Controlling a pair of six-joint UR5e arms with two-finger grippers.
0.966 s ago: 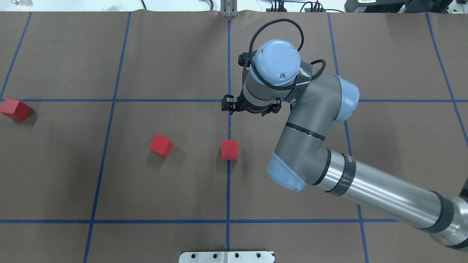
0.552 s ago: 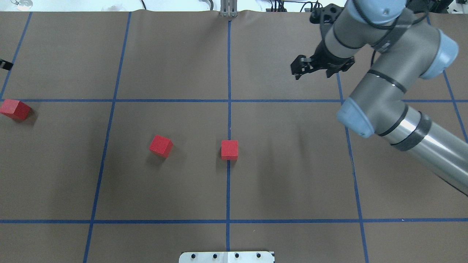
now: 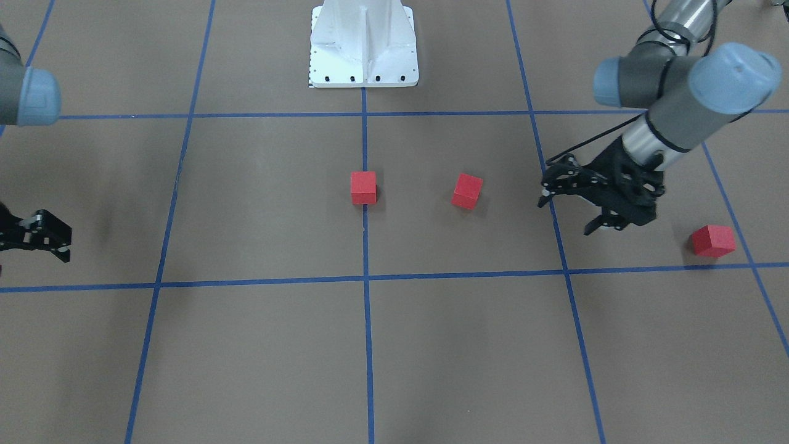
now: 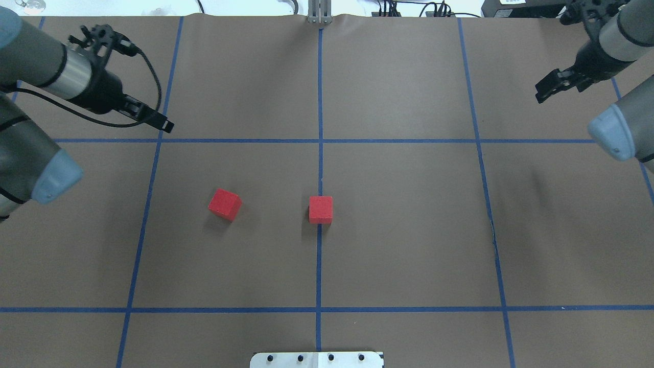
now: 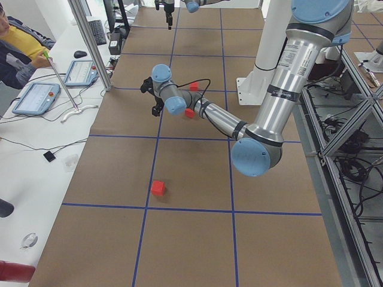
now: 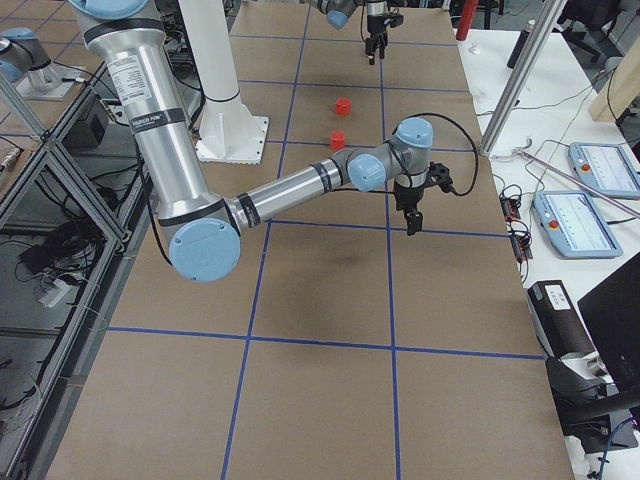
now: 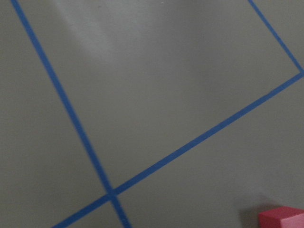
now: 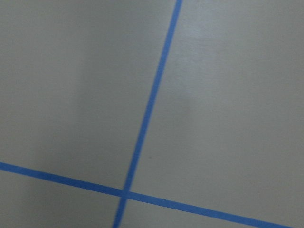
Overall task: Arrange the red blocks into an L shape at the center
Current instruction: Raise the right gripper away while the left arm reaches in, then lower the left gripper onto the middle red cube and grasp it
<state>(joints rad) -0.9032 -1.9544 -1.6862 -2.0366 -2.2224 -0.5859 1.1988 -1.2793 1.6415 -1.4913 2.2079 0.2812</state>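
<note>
Since a second earlier, the right arm had pulled away from the middle of the bench point(image 4: 409, 255) to its far right corner. The left arm had swung in from the other side, where none showed before. The three red blocks had not shifted.

The right end effector point(image 4: 558, 84) hung well clear of every block. Its fingers looked spread with nothing between them, though the wrist hid part of it. The left end effector point(image 3: 566, 216) was released too, jaws wide apart and empty. It hovered between the two blocks on the robot's left and touched neither.

One red block point(image 4: 320, 209) sat squarely on the blue tape line at the center point(image 4: 352, 194), its sides in line with the grid. That looked like the first piece of the L, already placed. The second block point(image 4: 225, 204) lay well apart from it on the robot's left, turned at an angle to the lines. The third block point(image 3: 713, 240) lay farther out on that side, near a tape crossing, and the left arm hid it from overhead. The left wrist camera caught a red corner at the bottom edge of its view; which block that was I could not tell.

So roughly a third of the job seemed done. Two blocks were yet to be brought in, squared up and set touching the first, one of them turning the corner.
</note>
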